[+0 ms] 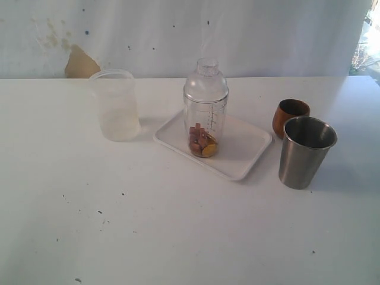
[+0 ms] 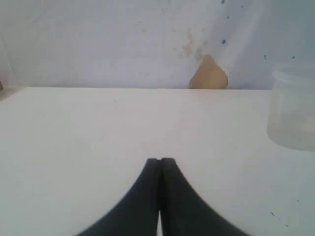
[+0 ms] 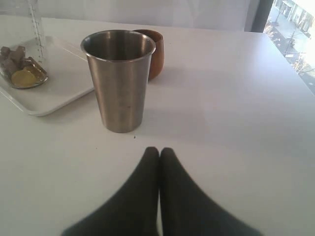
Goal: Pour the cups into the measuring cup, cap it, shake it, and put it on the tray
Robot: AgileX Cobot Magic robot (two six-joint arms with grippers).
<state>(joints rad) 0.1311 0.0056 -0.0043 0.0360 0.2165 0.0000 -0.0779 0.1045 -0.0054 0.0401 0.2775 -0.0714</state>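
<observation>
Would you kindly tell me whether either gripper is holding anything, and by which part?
Nothing is held. The left gripper and the right gripper are both shut with nothing between their jaws; the measuring cup stands free on the tray.

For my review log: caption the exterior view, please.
Capped measuring cup stands on the tray, wooden cup and steel tumbler beside it.

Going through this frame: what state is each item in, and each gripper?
Tray: flat on the table, loaded.
Measuring cup: upright on the tray, capped, small pieces at its bottom.
Cap: seated on the measuring cup.
Wooden cup: upright on the table.
Steel tumbler: upright on the table.
Frosted cup: upright, uncovered.
Left gripper: jaws shut, empty.
Right gripper: jaws shut, empty.
</observation>
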